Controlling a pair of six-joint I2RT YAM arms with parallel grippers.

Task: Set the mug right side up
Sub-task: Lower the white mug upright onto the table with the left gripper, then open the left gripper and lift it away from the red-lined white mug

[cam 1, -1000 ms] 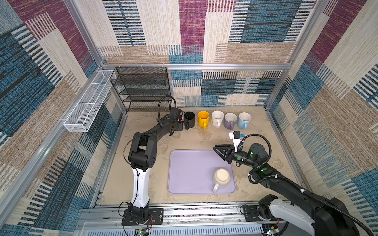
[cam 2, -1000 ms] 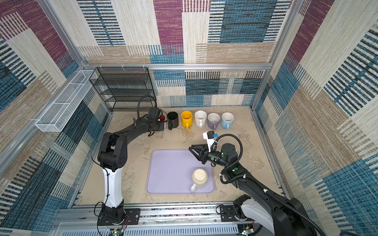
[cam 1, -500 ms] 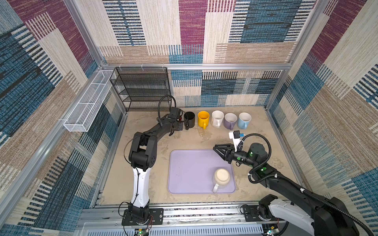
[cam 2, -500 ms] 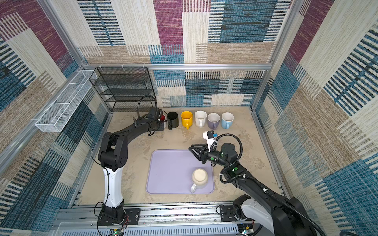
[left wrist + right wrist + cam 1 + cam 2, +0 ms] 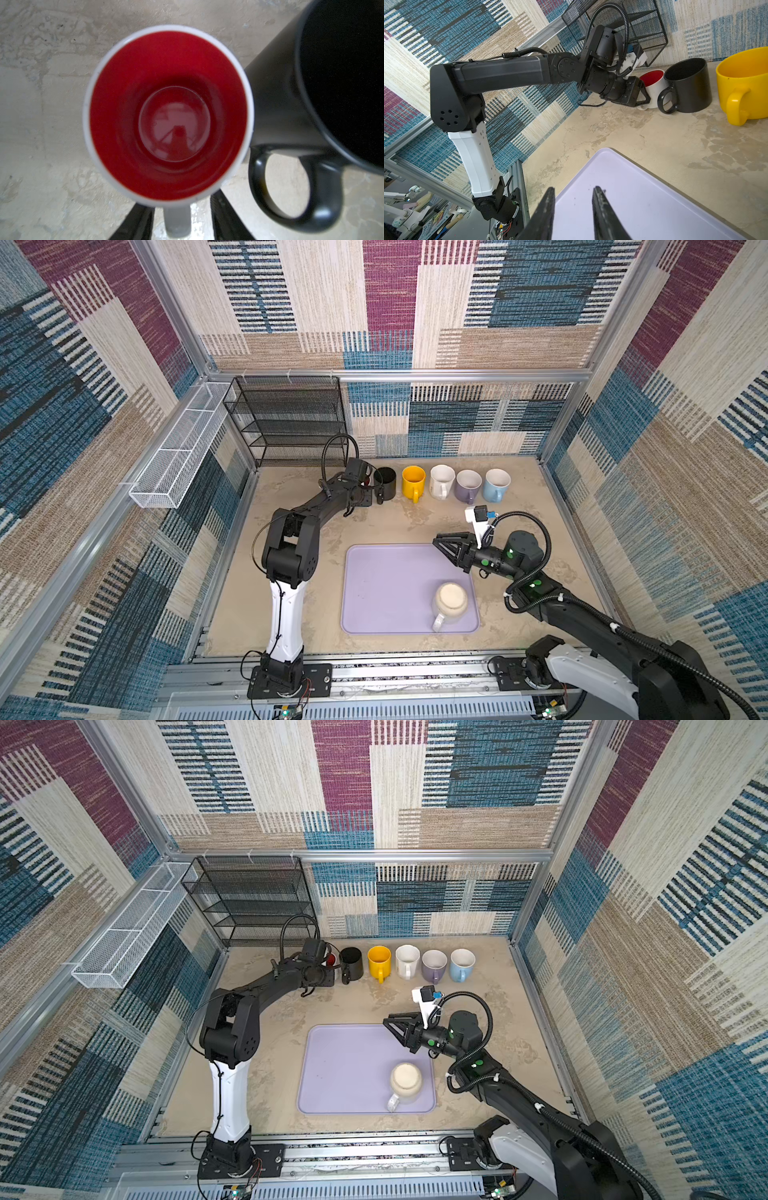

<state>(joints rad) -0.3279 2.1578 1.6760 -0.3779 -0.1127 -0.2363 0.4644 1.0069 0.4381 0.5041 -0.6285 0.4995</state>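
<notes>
Mug upright beside black mug, L gripper slack astride handle

The red-lined mug is mostly hidden behind the left arm in both top views

No text, label, number or sign is legible on anything.

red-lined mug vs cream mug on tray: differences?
The red-lined mug stands mouth up; the cream mug shows a closed top, seemingly base up. The red-lined mug sits on the table beside the black mug; the cream mug is on the tray. The left gripper straddles the red-lined mug's handle; nothing touches the cream mug. Both have pale outsides.
</notes>
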